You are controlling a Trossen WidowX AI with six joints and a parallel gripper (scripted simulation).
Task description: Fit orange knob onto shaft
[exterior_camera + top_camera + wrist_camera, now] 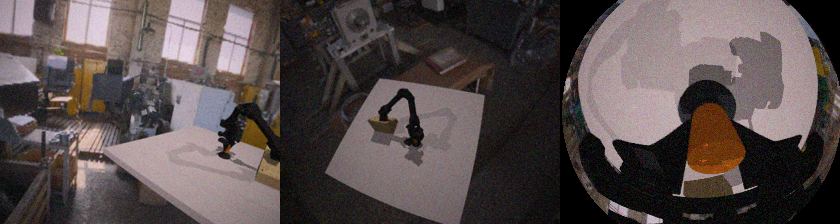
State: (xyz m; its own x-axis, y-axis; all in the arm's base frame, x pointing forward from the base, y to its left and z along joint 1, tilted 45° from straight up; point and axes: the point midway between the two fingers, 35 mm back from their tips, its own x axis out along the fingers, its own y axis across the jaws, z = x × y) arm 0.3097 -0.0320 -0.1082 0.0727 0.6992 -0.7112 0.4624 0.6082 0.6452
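The orange knob [716, 152] [228, 149] is held between the fingers of my gripper [710, 123] [415, 141], which is shut on it. The dark round pedestal [689, 96] [224, 155] is on the table. In the wrist view the knob's narrow far end overlaps the near part of the pedestal's disc. In the exterior view the knob stands upright directly above the pedestal, very close to it. Whether it touches cannot be told. The silver shaft, its flat side and the knob's hole are all hidden. In the top view the knob is only a faint orange patch.
The pale table [435, 191] [177, 177] bears the arm's shadows. The arm's wooden base block [385, 126] [270, 175] stands to the left of the pedestal in the top view and to its right in the exterior view.
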